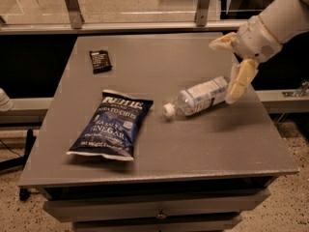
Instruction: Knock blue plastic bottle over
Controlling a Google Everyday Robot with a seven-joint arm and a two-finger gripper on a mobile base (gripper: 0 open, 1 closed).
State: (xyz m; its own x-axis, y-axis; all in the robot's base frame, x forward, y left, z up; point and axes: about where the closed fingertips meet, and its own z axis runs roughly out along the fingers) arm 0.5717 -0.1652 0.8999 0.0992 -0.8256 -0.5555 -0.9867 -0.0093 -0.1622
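Note:
The blue plastic bottle is a clear bottle with a pale label. It lies on its side on the grey table, right of centre, with its white cap pointing left toward the chip bag. My gripper hangs at the table's right side, just past the bottle's base end. Its two cream fingers are spread wide apart and hold nothing. One finger points down beside the bottle's base; the other sticks out to the left above it.
A dark blue chip bag lies flat at the front left. A small dark snack packet lies at the back left. A metal rail runs behind the table. The table's right edge is close under my arm.

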